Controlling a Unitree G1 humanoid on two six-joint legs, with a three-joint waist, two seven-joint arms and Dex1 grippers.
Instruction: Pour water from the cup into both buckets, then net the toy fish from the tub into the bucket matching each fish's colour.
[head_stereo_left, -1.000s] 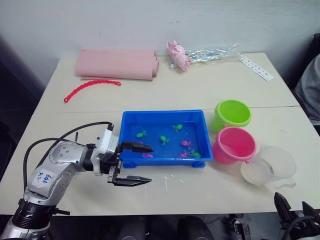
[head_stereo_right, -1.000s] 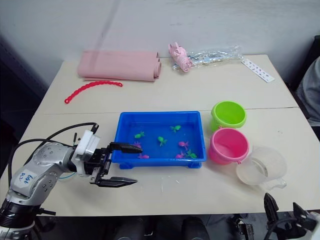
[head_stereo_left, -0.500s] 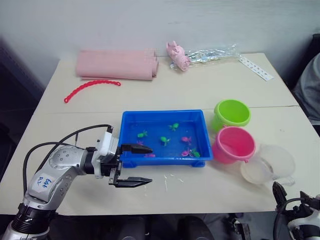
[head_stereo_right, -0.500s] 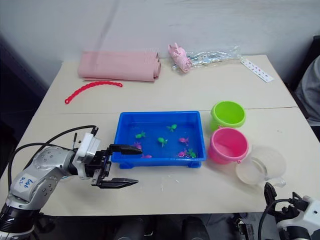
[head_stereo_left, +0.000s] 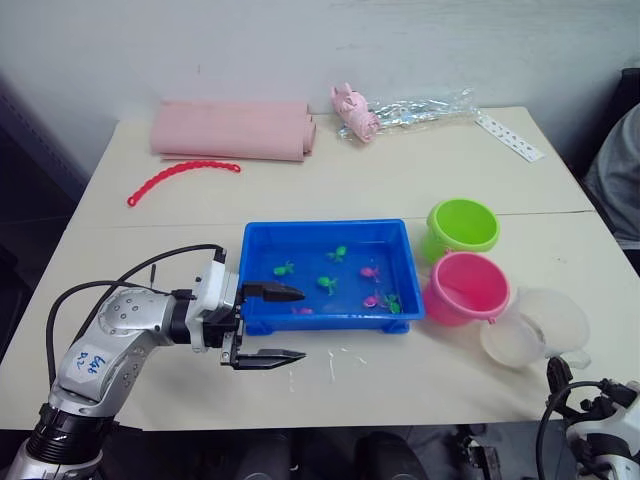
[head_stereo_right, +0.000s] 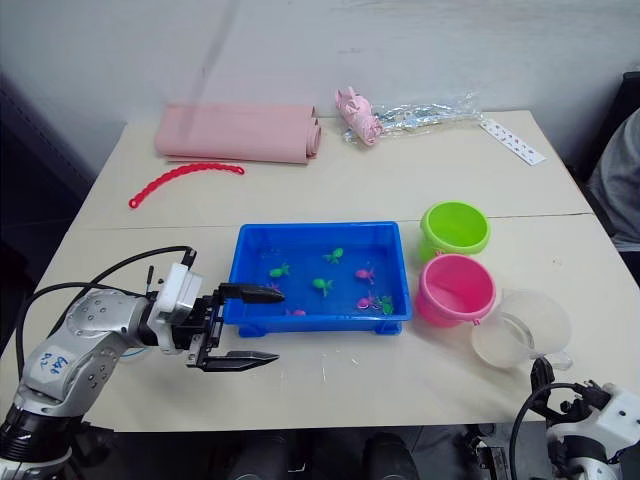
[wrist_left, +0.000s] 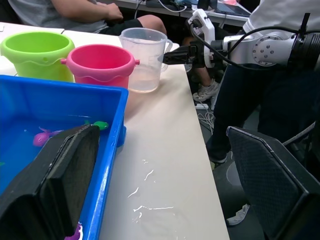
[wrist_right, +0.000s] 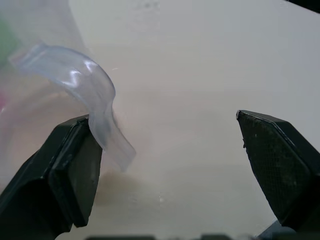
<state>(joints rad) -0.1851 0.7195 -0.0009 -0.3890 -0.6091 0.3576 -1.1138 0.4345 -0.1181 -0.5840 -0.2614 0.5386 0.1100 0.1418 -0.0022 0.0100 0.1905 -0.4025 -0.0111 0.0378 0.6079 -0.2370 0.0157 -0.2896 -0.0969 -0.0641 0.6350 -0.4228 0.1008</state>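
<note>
Cup (head_stereo_left: 535, 328): near right on the table, beside the pink bucket (head_stereo_left: 467, 288).
Right gripper (wrist_right: 165, 165): fingers wide, now advanced to the cup's handle (wrist_right: 95, 100); grasp looks imminent.
Left gripper (head_stereo_left: 272, 323): wide, idle by the tub (head_stereo_left: 330, 322).

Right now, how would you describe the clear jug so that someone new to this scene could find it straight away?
Start at the blue tub in the middle of the table. To the robot's right of it stand two buckets, the green bucket farther away and the pink bucket nearer. The clear jug sits beside the pink one, toward the table's near right corner; it alone is see-through, with a handle.
</note>
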